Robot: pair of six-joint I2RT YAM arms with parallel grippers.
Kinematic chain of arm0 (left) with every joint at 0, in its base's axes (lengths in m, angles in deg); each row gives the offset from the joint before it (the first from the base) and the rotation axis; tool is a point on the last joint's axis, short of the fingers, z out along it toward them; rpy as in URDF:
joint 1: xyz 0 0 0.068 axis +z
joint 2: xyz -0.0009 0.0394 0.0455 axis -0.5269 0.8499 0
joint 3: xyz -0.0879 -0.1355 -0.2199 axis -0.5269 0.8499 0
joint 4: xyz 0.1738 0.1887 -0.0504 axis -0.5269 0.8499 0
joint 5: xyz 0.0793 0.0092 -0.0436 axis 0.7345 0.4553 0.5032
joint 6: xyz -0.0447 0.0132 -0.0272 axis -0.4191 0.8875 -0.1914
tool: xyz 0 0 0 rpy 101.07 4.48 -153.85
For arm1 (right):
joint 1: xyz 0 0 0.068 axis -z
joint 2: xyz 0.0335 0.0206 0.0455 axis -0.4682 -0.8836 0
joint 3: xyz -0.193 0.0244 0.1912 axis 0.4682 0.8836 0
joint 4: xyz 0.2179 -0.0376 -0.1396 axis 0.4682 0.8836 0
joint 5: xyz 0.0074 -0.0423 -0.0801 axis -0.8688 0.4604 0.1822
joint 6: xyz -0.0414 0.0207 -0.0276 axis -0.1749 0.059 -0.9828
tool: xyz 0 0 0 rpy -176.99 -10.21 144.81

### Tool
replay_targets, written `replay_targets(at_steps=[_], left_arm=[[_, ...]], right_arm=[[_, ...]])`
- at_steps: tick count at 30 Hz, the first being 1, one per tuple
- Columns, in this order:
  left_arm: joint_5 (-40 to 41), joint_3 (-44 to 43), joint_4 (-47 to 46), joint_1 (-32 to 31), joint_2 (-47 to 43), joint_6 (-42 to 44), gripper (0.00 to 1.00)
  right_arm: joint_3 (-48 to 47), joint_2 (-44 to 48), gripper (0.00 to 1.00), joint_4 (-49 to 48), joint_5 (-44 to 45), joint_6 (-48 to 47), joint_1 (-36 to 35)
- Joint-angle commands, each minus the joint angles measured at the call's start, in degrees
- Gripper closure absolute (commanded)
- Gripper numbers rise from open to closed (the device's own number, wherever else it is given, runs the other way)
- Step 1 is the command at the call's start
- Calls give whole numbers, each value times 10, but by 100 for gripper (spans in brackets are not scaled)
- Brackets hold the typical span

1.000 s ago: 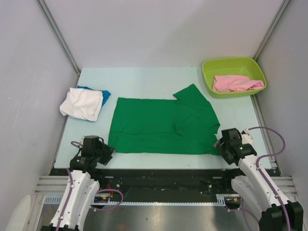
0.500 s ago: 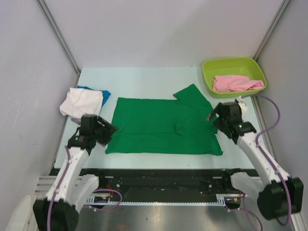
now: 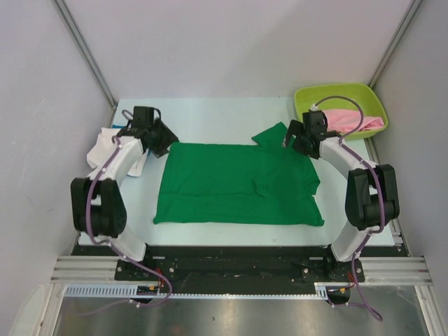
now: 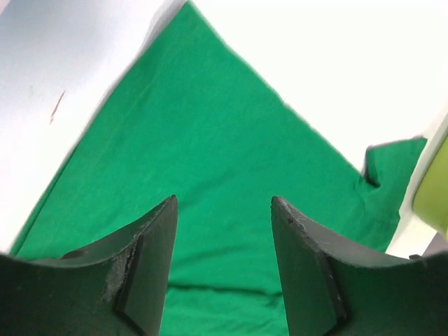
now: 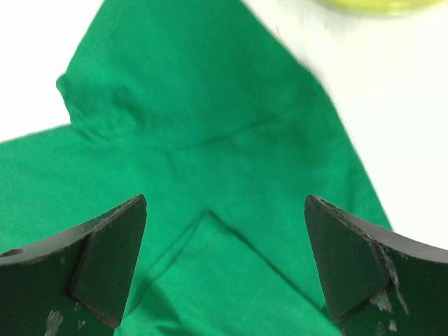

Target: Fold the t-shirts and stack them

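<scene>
A bright green t-shirt (image 3: 238,183) lies spread flat in the middle of the table, one sleeve (image 3: 278,134) sticking out at its far right. My left gripper (image 3: 165,138) hovers open over the shirt's far left corner; in the left wrist view only green cloth (image 4: 210,154) shows between the fingers (image 4: 150,266). My right gripper (image 3: 291,134) hangs wide open over the sleeve (image 5: 175,77), empty, with a fold crease (image 5: 231,227) below it. A white t-shirt (image 3: 100,151) lies at the left, partly behind the left arm. A pink t-shirt (image 3: 348,120) sits in the tub.
The lime-green plastic tub (image 3: 337,93) stands at the far right corner, close to the right arm. Grey walls enclose the table on three sides. The arms' bases and a black rail (image 3: 238,262) run along the near edge.
Both arms have swung from the shirt's near corners up to its far edge. The shirt's near left corner shifted slightly. Both grippers stand wider apart than a second ago.
</scene>
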Motion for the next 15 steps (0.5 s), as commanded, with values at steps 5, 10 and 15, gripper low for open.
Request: replay_targets(at_steps=[5,10,15], left_arm=[[31,-185,36,-3,180,56,41],[12,-195,12,-3,217,39,41],[2,-191,1,-2,216,36,41]], right_arm=[[-236,-174,0,12,7,-73,23],[-378,-292,1,35,-38,-91,28],[-522,-399,4,58,-103,-114,27]])
